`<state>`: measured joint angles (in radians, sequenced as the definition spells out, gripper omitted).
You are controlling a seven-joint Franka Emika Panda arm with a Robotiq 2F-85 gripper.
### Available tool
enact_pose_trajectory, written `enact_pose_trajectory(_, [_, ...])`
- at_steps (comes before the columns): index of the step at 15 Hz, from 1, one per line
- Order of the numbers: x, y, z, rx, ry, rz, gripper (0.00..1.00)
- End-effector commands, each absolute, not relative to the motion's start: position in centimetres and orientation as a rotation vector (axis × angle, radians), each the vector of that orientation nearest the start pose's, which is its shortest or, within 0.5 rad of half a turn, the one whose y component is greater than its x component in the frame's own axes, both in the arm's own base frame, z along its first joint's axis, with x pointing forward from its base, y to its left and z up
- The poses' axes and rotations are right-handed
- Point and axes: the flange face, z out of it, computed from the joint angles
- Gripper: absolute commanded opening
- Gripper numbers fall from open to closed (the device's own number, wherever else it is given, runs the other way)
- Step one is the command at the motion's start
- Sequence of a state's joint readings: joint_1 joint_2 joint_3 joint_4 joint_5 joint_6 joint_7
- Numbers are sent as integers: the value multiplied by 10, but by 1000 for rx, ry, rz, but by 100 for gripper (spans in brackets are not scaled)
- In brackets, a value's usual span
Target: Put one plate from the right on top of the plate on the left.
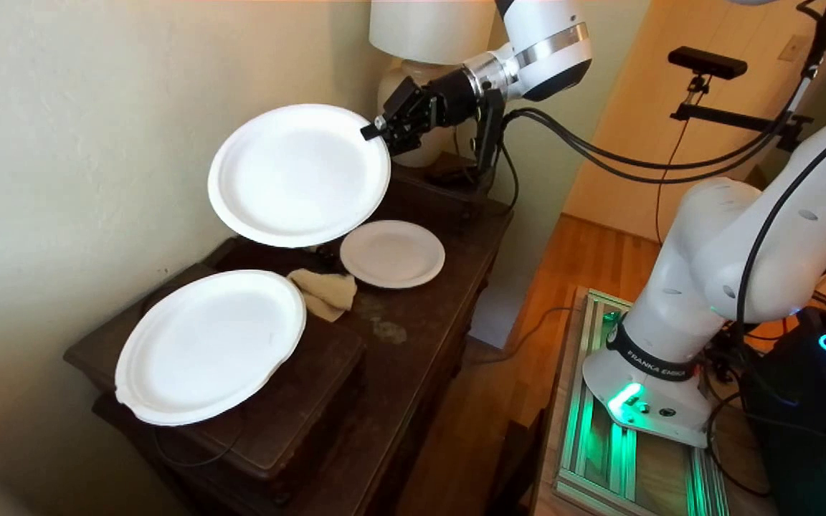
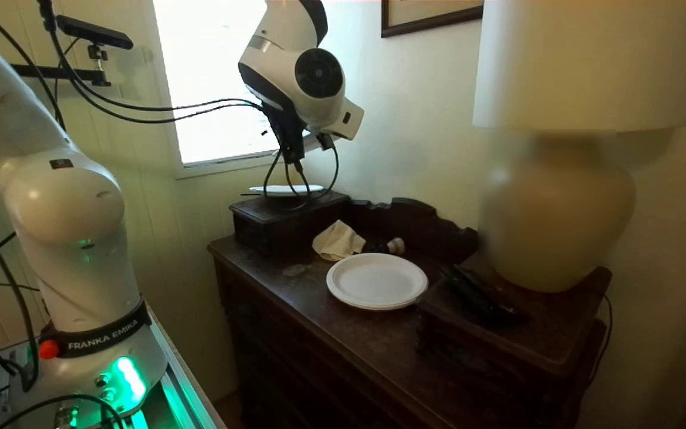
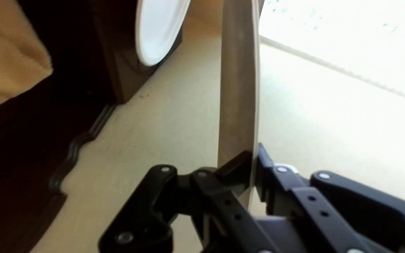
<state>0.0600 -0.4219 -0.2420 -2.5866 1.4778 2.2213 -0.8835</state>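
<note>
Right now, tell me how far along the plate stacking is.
Done: the held plate is picked up, its rim pinched in the gripper. In hand: the carry, with it tilted in mid-air. Left to do, most likely: level it, lower it onto the plate on the left and release; an exterior view shows the two apart.

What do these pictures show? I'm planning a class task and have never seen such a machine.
The machine is a jointed white robot arm. Two pictures come from cameras standing apart from it; the third comes from its wrist, looking along its black hinged fingers. These pinch the rim of a shallow round white plate, held tilted above a dark wooden dresser. One raised end bears a second white plate, the opposite end a rounded cream lamp. Between lie at least one more plate and a rumpled tan cloth.
</note>
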Motion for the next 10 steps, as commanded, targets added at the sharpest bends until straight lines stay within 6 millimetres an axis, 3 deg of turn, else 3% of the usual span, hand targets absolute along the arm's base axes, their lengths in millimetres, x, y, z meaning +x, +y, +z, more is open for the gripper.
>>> enact_pose_trajectory(1, [428,-12,432,-1836,176,-578,1])
enact_pose_trajectory(3, [430,5,421,-1804,121,-441,1])
enact_pose_trajectory(4, [420,-2,428,-1843,139,-521,5])
enact_pose_trajectory(6, [423,7,419,-1823,116,-463,5])
enact_pose_trajectory(10, [428,6,416,-1823,121,-452,5])
